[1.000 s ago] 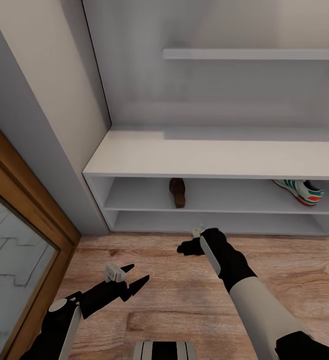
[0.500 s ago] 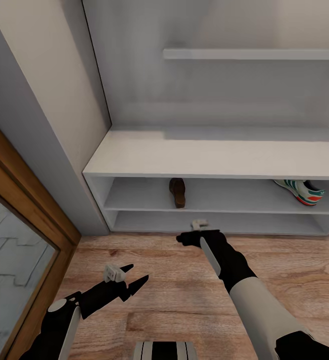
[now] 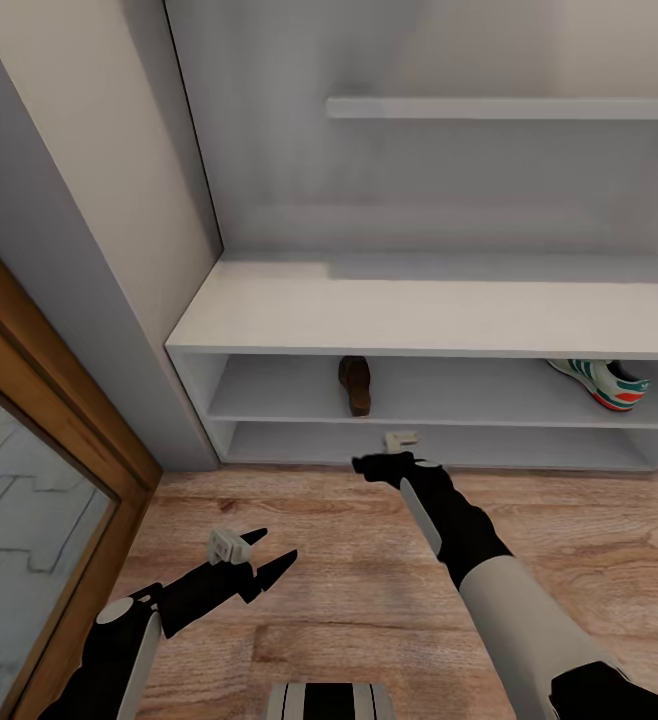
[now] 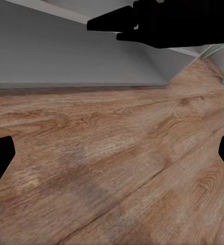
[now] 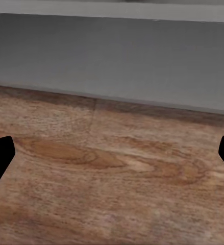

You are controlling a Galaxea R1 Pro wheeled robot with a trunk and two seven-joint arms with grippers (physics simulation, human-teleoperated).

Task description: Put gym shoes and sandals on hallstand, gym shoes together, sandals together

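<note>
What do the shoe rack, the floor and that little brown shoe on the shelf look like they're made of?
The hallstand looks like matte painted board: flat pale grey-white, no grain. The corridor floor looks like light brown wood planks, with visible grain and knots. The sandal seems dark brown leather, though it is too small to be sure.

Soft, even, dim indoor light; faint shadow under the wall shelf [image 3: 509, 108]; slightly blurry, smeared render textures.

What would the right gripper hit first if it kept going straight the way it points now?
Probably the bottom shelf opening of the hallstand: the right gripper, empty, points low toward it over bare floor. Depth is uncertain.
</note>
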